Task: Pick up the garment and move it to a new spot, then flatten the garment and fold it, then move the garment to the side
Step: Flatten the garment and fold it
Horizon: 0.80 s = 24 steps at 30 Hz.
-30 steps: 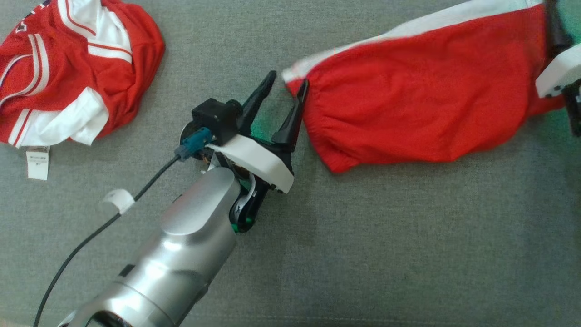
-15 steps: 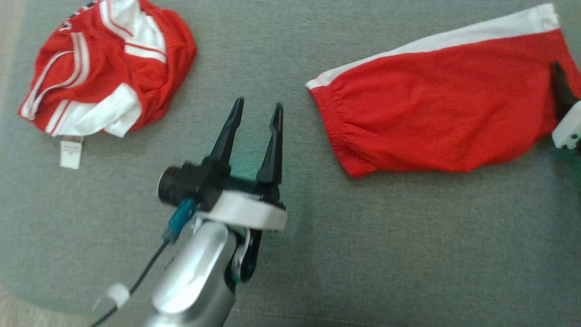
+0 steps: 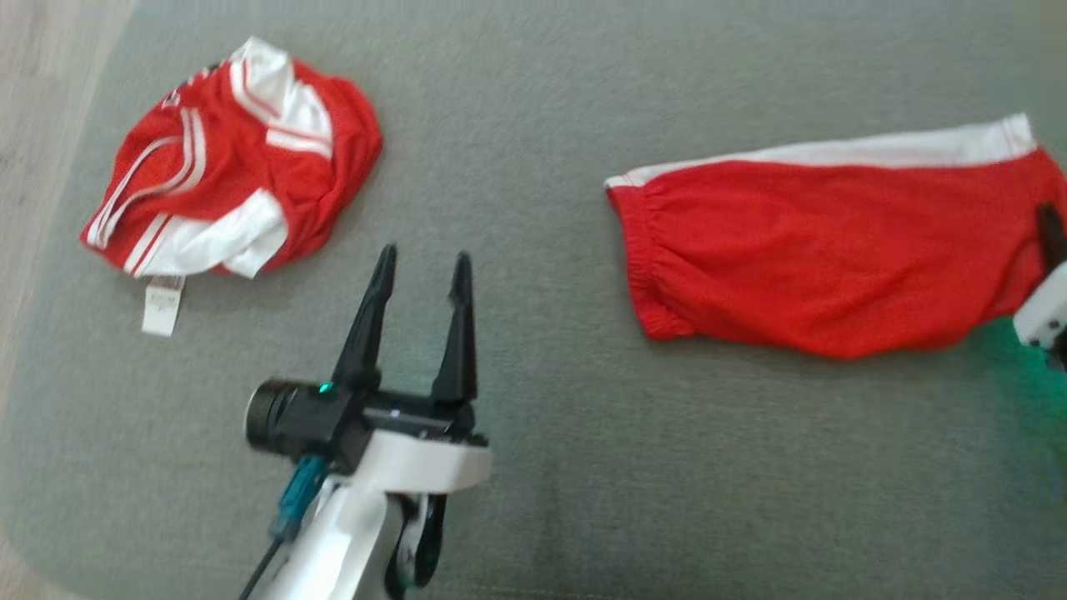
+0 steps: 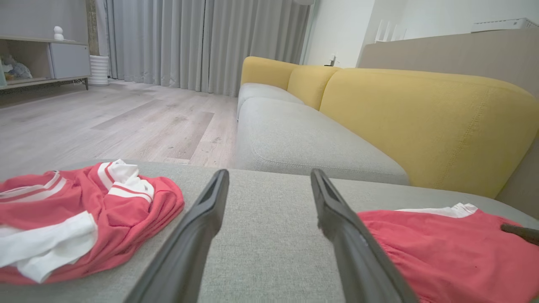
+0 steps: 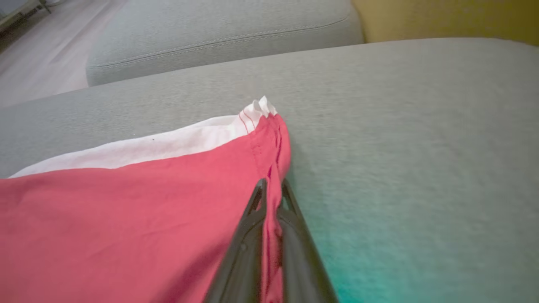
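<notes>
The garment (image 3: 825,250), red with a white side band, lies flat and stretched out on the right of the grey cushion (image 3: 533,125). My right gripper (image 5: 271,185) is shut on its right hem, a fold of red cloth pinched between the two fingers; in the head view one dark fingertip (image 3: 1049,227) shows at that edge. My left gripper (image 3: 423,262) stands open over bare cushion, well left of the garment's gathered left end (image 3: 642,250), with nothing between its fingers. The garment (image 4: 442,248) also appears in the left wrist view, right of the left gripper (image 4: 269,174).
A second red and white garment (image 3: 233,200) lies crumpled at the cushion's left with a white tag (image 3: 162,307) beside it. Wooden floor (image 3: 42,100) begins past the cushion's left edge. Yellow sofa backrests (image 4: 421,122) and another grey seat (image 4: 303,143) lie beyond.
The left gripper has drawn back from the garment's left end and hangs open away from it. The right gripper has closed on the right hem. The head camera has shifted.
</notes>
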Available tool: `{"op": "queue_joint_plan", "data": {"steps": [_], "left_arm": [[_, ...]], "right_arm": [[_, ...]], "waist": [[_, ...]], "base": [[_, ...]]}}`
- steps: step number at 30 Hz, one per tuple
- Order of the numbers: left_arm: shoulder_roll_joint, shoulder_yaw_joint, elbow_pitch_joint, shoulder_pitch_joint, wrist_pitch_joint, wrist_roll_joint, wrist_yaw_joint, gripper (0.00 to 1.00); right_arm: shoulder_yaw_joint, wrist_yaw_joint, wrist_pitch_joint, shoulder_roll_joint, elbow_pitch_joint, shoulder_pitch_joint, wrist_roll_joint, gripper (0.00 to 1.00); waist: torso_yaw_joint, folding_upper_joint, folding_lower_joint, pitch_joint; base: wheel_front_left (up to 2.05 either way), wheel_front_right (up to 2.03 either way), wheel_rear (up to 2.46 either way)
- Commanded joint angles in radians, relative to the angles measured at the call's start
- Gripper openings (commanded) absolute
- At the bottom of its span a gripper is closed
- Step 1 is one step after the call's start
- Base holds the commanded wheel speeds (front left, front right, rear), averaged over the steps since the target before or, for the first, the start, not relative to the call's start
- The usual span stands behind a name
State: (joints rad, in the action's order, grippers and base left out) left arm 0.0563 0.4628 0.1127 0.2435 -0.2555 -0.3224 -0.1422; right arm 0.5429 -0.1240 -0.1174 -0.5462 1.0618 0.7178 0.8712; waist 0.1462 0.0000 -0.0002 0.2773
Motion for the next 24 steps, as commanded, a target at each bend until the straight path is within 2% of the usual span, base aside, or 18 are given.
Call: {"op": "queue_joint_plan", "data": {"steps": [1, 5, 10, 18, 24], "left_arm": [[0.011, -0.050, -0.043, -0.013, -0.006, 0.012, -0.006, 1.00], [0.009, -0.063, -0.051, -0.038, -0.006, 0.015, 0.002, 1.00], [0.006, -0.067, -0.050, -0.044, -0.006, 0.019, 0.010, 1.00], [0.000, -0.066, -0.043, -0.059, -0.006, 0.018, 0.016, 1.00], [-0.003, -0.063, -0.040, -0.087, -0.006, 0.013, 0.014, 1.00]], "right_arm": [[0.011, -0.007, -0.016, -0.044, 0.000, -0.036, 0.011, 0.00], [0.018, -0.007, -0.024, -0.090, 0.015, -0.050, 0.011, 0.00], [0.032, -0.007, -0.055, -0.090, -0.018, -0.014, 0.004, 0.00], [0.074, -0.007, -0.091, -0.012, -0.141, 0.008, -0.016, 0.00], [0.104, -0.007, -0.091, 0.099, -0.253, -0.031, -0.030, 0.00]], "waist": [[-0.053, 0.0000, 0.0002, -0.049], [-0.074, 0.0000, 0.0002, -0.065], [-0.083, 0.0000, 0.0002, -0.073], [-0.063, 0.0000, 0.0002, -0.112], [-0.033, 0.0000, 0.0002, -0.141]], "base": [[0.00, 0.00, 0.00], [0.00, 0.00, 0.00], [0.00, 0.00, 0.00], [0.00, 0.00, 0.00], [0.00, 0.00, 0.00]]}}
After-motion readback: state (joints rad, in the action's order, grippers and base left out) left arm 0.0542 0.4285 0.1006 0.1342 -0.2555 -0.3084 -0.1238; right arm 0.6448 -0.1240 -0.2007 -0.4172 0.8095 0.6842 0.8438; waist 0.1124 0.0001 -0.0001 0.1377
